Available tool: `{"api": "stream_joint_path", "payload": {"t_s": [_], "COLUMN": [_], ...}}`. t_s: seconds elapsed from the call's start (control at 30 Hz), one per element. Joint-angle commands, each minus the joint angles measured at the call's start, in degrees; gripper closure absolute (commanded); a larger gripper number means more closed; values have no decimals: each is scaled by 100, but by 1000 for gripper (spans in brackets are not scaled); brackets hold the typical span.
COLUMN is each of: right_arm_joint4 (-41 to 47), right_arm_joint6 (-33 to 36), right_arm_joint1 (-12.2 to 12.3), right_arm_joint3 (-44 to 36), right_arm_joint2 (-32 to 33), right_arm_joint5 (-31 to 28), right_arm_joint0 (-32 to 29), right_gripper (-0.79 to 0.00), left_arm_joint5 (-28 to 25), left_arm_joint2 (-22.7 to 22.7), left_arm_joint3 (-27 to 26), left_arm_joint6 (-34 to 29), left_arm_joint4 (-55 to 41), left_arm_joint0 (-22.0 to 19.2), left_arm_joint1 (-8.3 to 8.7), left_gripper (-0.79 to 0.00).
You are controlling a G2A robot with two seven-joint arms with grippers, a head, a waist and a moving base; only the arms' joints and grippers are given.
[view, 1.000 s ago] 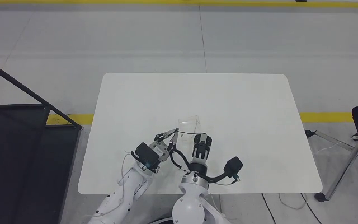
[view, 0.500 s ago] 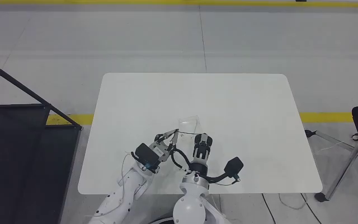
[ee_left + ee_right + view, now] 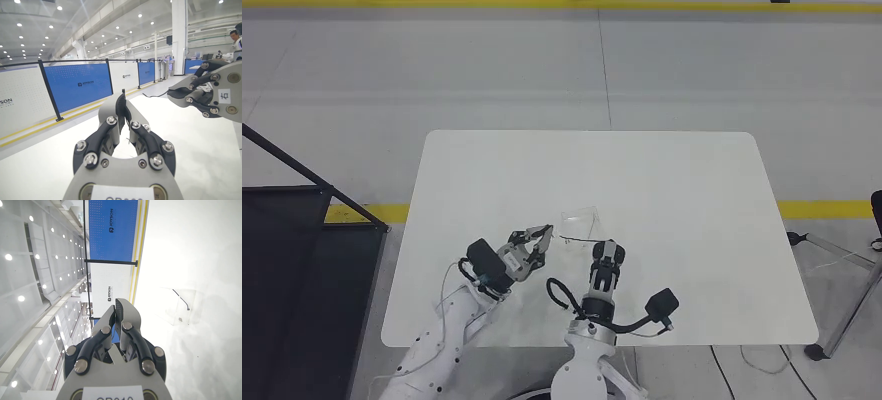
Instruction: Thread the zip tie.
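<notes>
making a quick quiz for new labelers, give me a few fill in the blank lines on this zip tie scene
1. The left gripper and the right gripper both have their jaws ___.
2. In the left wrist view, a thin ___ zip tie sticks out from the right gripper's tip.
3. A clear plastic piece lies on the ___ table.

Missing words: shut; black; white

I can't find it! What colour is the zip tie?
The zip tie is black; left wrist view.
</notes>
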Motion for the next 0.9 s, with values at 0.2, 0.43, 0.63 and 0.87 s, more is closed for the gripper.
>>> {"api": "stream_joint_path", "payload": {"t_s": [0.2, 0.43, 0.63, 0.87], "right_arm_joint4": [-12, -12, -12, -12], "right_arm_joint6": [-217, -217, -217, -217], "right_arm_joint1": [70, 70, 70, 70], "right_arm_joint3": [46, 46, 46, 46], "right_arm_joint2": [-83, -83, -83, -83], "right_arm_joint5": [-123, -123, -123, -123], "right_arm_joint0": [10, 10, 10, 10], "right_gripper": [0, 0, 0, 0], "left_arm_joint5": [-483, -483, -483, -483], "left_arm_joint2": [-172, -172, -172, -172], "left_arm_joint3": [-81, -81, -81, -81], "left_arm_joint6": [-180, -180, -180, -180], "left_arm_joint4": [101, 101, 101, 101], "left_arm_joint0": [-1, -1, -1, -1], "left_arm_joint1": [83, 83, 83, 83], "left_gripper": [0, 0, 0, 0]}}
